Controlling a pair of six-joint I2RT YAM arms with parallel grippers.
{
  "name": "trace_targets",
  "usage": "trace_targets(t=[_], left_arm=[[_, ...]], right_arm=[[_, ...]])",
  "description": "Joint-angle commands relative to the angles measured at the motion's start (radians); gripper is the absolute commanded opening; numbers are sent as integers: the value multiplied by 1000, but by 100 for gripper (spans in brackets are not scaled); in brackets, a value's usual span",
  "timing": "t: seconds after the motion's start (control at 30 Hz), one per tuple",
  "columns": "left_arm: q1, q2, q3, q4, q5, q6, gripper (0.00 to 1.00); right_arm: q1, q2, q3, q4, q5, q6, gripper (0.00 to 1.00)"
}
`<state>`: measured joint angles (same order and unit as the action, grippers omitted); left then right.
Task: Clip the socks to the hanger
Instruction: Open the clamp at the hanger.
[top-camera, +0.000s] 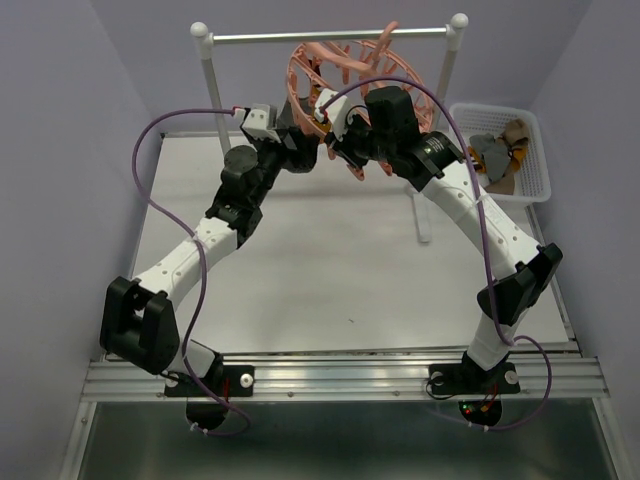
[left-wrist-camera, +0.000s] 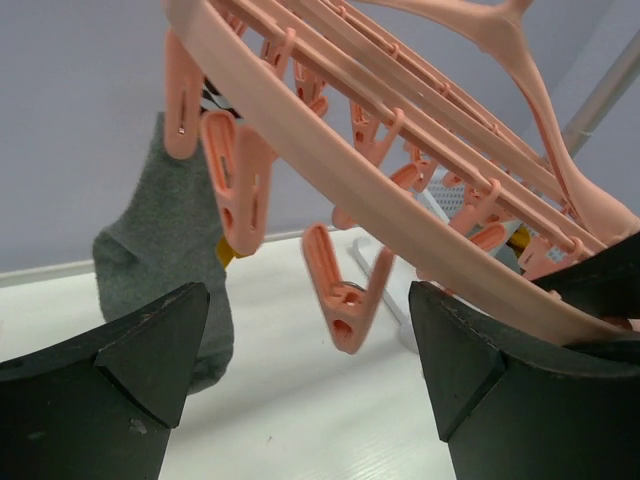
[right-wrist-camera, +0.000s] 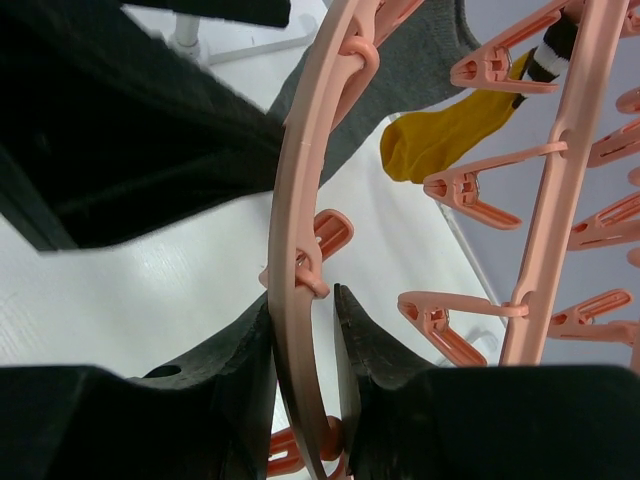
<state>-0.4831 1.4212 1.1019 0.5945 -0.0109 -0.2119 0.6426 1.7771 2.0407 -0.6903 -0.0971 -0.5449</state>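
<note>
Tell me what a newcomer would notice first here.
The salmon-pink hanger, hung from the rail at the back, catches the eye first. The right gripper pinches its ring, while the left gripper gapes open just below that ring. A grey sock and a mustard sock already hang from it.
</note>
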Motion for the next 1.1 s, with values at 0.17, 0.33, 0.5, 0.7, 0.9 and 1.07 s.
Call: trace_targets(t=[0.17,0.33,0.5,0.7,0.9,1.07], left_arm=[[162,-99,-118,232,462,31,98],[184,-107,-129,261,586,57,98],[184,-82,-103,280,629,92,98],[212,-13,-30,281,707,82,97],[261,71,42,320,846,34,97],[305,154,99,422,988,-117,96]], right_arm=[[-9,-16,55,-48,46,42,28],[-9,-16,59,-57,54,42,28],[-9,-15,59,-64,45,42,27],[-9,-28,56,-69,31,39,27],[-9,-33,58,-72,16,36,27],[-9,-31,62,-74,8,31,27]])
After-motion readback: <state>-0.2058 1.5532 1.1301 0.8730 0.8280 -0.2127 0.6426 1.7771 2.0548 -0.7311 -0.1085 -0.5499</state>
